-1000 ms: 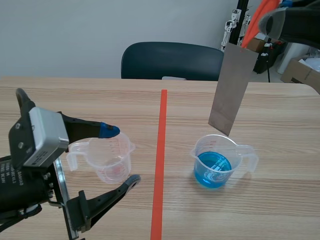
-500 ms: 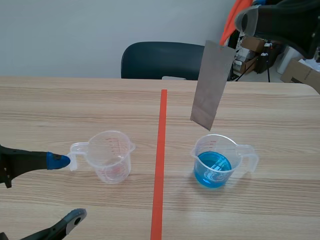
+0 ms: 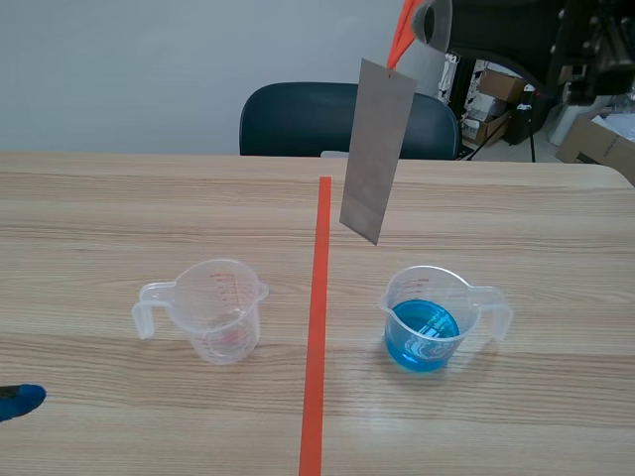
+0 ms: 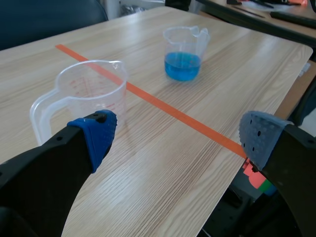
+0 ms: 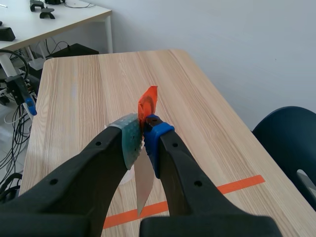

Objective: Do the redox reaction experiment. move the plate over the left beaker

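Observation:
A grey metal plate (image 3: 375, 149) with an orange tab hangs in the air just right of the red tape line. My right gripper (image 3: 417, 20) is shut on the orange tab. In the right wrist view the fingers (image 5: 129, 143) clamp the orange tab, with the plate (image 5: 143, 182) edge-on below it. The empty clear left beaker (image 3: 205, 307) stands left of the line, well apart from the plate. The right beaker (image 3: 429, 319) holds blue liquid. My left gripper (image 4: 177, 136) is open low near the table's front edge, the empty beaker (image 4: 84, 94) just ahead of its left finger.
A dark chair (image 3: 337, 119) stands behind the table's far edge. Boxes and stands (image 3: 595, 129) sit at the back right. Only a blue pad tip (image 3: 20, 400) of my left gripper shows in the scene view, at the front left.
The right arm carried the plate left, from above the blue beaker to beside the red line. The left arm pulled back from the empty beaker, almost out of the scene view.

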{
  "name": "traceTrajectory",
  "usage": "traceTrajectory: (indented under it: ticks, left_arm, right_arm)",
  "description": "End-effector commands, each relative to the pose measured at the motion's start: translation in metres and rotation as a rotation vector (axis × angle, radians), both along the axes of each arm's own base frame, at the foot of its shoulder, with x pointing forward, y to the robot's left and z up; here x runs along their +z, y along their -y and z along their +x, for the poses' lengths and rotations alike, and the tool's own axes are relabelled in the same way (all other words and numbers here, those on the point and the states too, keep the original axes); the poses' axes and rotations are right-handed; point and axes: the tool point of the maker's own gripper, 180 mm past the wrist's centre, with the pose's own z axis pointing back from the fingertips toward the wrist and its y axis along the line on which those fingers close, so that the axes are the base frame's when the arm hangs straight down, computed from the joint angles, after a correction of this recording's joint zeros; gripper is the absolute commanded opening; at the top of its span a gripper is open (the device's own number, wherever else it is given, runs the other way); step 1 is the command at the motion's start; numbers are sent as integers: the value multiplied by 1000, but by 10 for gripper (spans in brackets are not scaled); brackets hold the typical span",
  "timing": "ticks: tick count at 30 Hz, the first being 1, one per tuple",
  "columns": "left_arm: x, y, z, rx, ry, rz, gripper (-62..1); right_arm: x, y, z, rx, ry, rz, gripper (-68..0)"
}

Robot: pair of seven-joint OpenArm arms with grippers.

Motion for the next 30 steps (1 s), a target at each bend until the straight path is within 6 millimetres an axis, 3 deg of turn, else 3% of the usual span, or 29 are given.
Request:
traceTrajectory:
  ticks: [1, 10, 25, 30]
  left_arm:
    - [10, -3, 0, 18, 44, -54, -93]
    - [10, -9, -16, 24, 87, -91, -100]
    - [9, -12, -15, 64, 107, -109, -101]
    - [10, -12, -16, 61, 111, -113, 14]
  right_arm:
    - [18, -2, 0, 15, 24, 40, -673]
    - [17, -23, 2, 40, -3, 61, -673]
    - [12, -59, 4, 65, -44, 69, -673]
    - [18, -69, 10, 50, -48, 92, -673]
